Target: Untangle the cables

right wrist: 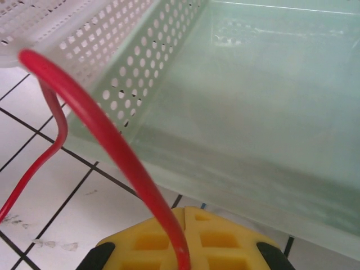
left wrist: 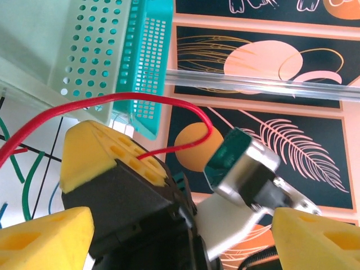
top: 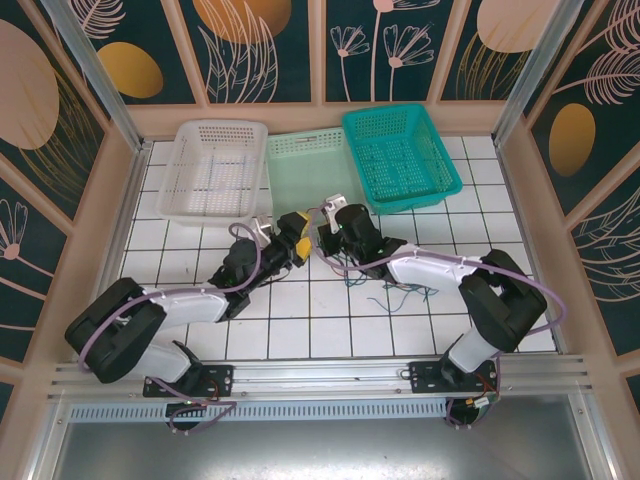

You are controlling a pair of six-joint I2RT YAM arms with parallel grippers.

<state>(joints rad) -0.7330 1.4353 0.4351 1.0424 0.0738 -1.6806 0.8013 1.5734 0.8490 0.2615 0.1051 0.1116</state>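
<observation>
Pinching gripper: the right gripper (top: 322,243) was pressed together on the red cable (right wrist: 169,228), which rose from between its yellow pads (right wrist: 219,239).
Other gripper: the left gripper (top: 292,232) was spread, its 2 yellow fingers (left wrist: 45,236) well apart, facing the right gripper at close range.
Red strand: from the pinch it arched upward, then bent down to the white tiled table (top: 300,320) just beside the pale green basket (top: 300,148). In the left wrist view it looped over the right gripper's finger.
Loose strands: thin blue, green and dark cables (top: 398,290) lay in a loose tangle on the tiles by the right forearm, apart from the baskets.
Baskets: 3 stood in a row at the far edge, with the white basket (top: 215,130) left, the pale green one in the middle and the teal basket (top: 395,112) right, each touching its neighbour.
</observation>
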